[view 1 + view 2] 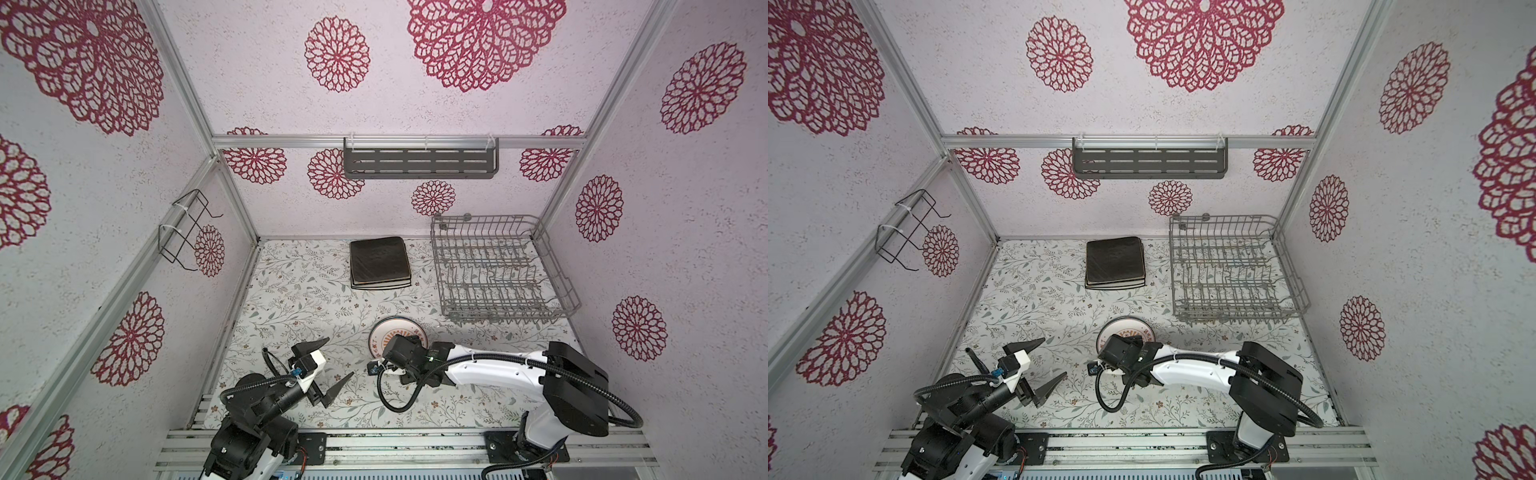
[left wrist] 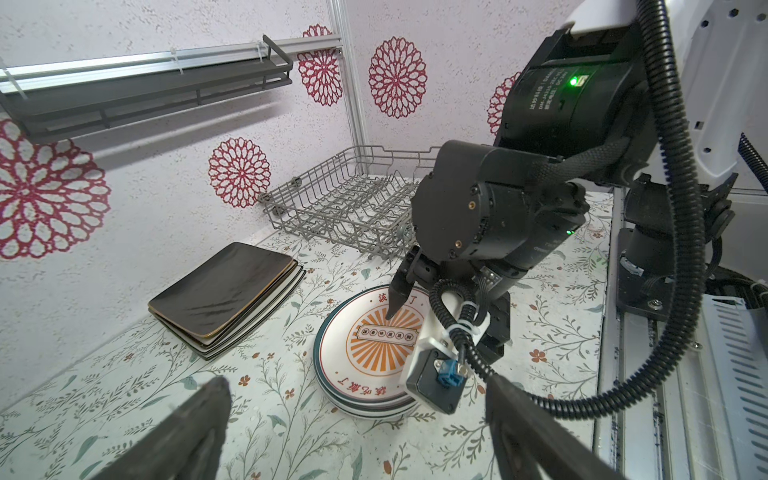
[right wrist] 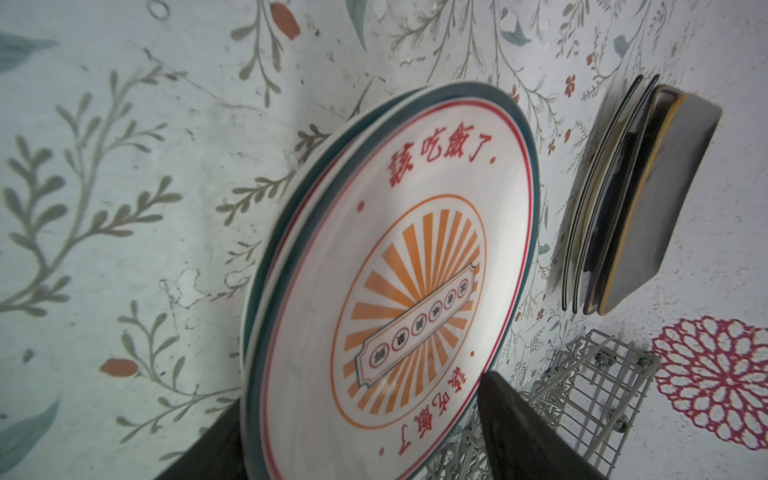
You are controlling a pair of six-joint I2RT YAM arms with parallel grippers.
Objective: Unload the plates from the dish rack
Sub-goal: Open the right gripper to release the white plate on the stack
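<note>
On the far left, a small black wire holder (image 1: 183, 232) hangs on the wall. Next comes the left tool (image 1: 340, 356), at the front of the counter (image 1: 291, 299). Its two dark fingers are spread wide, and nothing is between them. It hangs over the flowery counter, well apart from every plate.

A bit more to the right, near the back wall, we see the square plates (image 1: 380, 262) lying in one neat pile on the counter. A black one is on top, and cream edges peek out under it.

Nearer the front, in the middle, the round plates (image 1: 399, 328) lie in a pile on the counter too. The top one is white with a dark green rim, a red ring, red writing and an orange sun.

The right tool (image 3: 361, 395) is over the front edge of this pile. Its fingers stand apart, with the rim of the pile between them. One finger (image 2: 399, 291) points down at the face of the top plate. We cannot tell if it touches. The top plate lies flat on the pile.

High on the back wall hangs a dark slotted shelf (image 1: 419, 162).

On the right, in the back corner, the grey dish rack (image 1: 498, 309) stands on the counter, just beside the wall and apart from both piles.
</note>
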